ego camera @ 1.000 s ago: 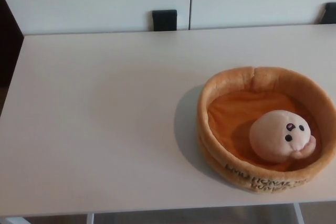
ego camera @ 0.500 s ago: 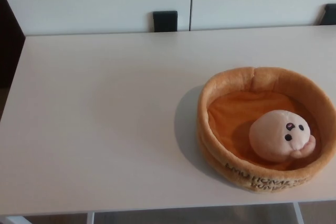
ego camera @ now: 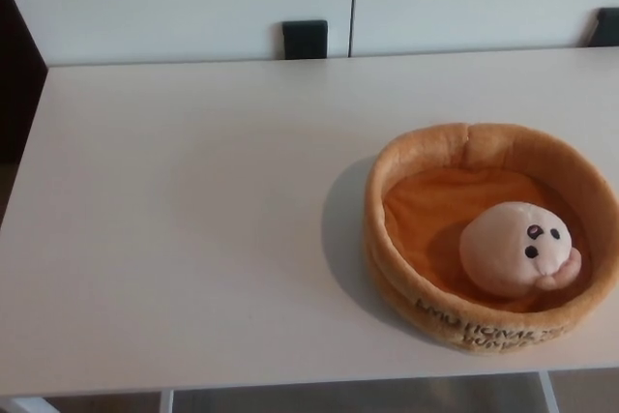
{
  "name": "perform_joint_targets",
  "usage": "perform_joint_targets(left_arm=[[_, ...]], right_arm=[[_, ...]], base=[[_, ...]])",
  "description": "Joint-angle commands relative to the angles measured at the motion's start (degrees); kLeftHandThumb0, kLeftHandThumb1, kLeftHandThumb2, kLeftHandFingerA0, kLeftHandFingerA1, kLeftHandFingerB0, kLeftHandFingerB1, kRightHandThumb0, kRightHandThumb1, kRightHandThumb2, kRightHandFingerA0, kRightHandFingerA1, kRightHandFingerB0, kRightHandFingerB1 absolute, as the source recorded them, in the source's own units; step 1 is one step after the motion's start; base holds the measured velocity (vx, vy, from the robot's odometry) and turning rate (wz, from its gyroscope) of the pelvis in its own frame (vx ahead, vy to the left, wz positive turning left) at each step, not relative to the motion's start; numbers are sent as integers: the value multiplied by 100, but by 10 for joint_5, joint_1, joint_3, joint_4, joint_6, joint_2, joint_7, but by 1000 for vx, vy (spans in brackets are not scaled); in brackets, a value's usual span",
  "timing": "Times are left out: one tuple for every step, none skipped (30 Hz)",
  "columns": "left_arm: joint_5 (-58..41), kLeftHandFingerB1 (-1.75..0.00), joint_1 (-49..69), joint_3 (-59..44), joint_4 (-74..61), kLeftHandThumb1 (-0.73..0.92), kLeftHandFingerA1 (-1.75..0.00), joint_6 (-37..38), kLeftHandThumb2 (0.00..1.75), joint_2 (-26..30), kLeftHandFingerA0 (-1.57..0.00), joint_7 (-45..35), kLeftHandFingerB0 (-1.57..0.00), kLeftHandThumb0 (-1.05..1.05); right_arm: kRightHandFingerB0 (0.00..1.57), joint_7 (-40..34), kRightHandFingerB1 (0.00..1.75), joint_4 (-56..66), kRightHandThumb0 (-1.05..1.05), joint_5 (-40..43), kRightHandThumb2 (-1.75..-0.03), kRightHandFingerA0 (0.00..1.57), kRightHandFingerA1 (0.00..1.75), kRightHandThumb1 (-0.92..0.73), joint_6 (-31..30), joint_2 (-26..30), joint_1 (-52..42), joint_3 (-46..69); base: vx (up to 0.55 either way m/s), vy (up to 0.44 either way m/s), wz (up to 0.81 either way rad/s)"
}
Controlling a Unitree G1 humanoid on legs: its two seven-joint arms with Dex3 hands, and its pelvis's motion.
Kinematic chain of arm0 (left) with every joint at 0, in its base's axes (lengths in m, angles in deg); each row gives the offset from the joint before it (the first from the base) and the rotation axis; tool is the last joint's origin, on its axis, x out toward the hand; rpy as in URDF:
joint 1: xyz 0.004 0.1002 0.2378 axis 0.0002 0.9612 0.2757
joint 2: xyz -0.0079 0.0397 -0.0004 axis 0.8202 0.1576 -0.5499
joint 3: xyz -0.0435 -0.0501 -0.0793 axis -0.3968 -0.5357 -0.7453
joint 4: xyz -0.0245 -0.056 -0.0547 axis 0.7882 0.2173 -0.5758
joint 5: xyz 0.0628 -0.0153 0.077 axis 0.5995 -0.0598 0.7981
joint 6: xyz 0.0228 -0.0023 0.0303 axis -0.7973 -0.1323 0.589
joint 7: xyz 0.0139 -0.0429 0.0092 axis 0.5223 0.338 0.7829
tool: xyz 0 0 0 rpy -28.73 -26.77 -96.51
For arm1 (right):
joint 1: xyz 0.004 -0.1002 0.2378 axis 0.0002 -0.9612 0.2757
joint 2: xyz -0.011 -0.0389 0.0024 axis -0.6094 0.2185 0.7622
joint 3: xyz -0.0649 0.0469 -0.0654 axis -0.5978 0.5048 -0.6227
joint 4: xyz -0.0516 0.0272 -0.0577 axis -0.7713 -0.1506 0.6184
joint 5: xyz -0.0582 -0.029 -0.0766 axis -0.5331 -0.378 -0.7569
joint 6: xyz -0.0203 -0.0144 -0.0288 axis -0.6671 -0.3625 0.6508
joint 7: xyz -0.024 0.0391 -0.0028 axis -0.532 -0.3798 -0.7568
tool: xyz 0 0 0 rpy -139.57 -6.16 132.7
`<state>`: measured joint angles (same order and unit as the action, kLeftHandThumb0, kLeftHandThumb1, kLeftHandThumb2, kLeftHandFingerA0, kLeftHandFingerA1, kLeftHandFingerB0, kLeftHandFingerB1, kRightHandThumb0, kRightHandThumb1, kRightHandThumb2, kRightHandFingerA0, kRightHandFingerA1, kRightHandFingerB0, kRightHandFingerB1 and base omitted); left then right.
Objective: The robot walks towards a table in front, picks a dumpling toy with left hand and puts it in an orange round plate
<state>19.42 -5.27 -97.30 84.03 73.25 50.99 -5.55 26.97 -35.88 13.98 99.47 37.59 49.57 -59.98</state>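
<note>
A pale pink dumpling toy (ego camera: pixel 515 248) with small dark eyes lies inside the orange round plush plate (ego camera: pixel 416 166), toward its right front. The plate stands on the right part of the white table (ego camera: pixel 193 220), near the front edge. Neither of my hands nor any part of my arms shows in the head view.
A white wall with a vertical seam runs behind the table. Two black blocks sit at the table's far edge, one at the middle (ego camera: pixel 305 39) and one at the far right (ego camera: pixel 606 26). A dark area borders the table's left side (ego camera: pixel 14 84).
The picture has shifted very slightly, so the camera moved a little. The dumpling toy and the plate stay where they were.
</note>
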Motion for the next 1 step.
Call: perform_joint_targets(left_arm=[[85,-34,-164,56,218,52,-59,-30,56,-10,-63,250,-23,-44]], right_arm=[[27,-29,59,0,-39,-22,-57,44,79,-55,15,8,-6,-11]], base=[[0,0,0]])
